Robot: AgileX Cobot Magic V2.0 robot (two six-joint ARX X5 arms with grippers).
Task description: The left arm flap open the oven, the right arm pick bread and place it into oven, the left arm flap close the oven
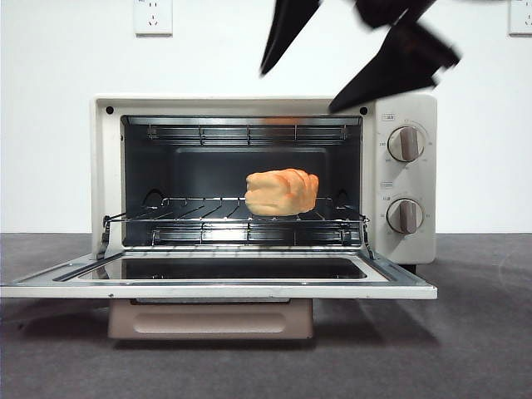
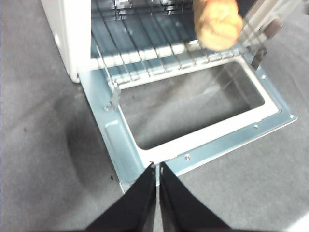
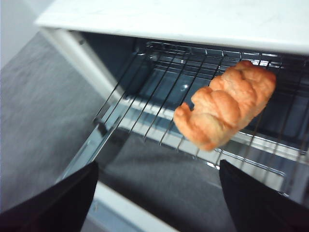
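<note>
The cream-white oven (image 1: 105, 170) stands with its glass door (image 1: 224, 290) flapped down flat. The golden bread (image 1: 282, 192) lies on the right half of the wire rack (image 1: 195, 213) inside. My right gripper (image 1: 299, 91) hangs open above and in front of the oven's upper right. In the right wrist view its jaws (image 3: 158, 166) stand wide apart, clear of the bread (image 3: 227, 104). My left gripper (image 2: 157, 165) is shut on nothing. It hovers over the door's front edge (image 2: 193, 157), toward the door's left end, with the bread (image 2: 218, 24) farther off.
Two grey-brown knobs (image 1: 406, 144) sit on the oven's right panel. The beige handle (image 1: 212, 319) hangs under the lowered door. Dark grey tabletop (image 1: 482, 332) spreads around the oven. A white wall with sockets (image 1: 153, 16) stands behind.
</note>
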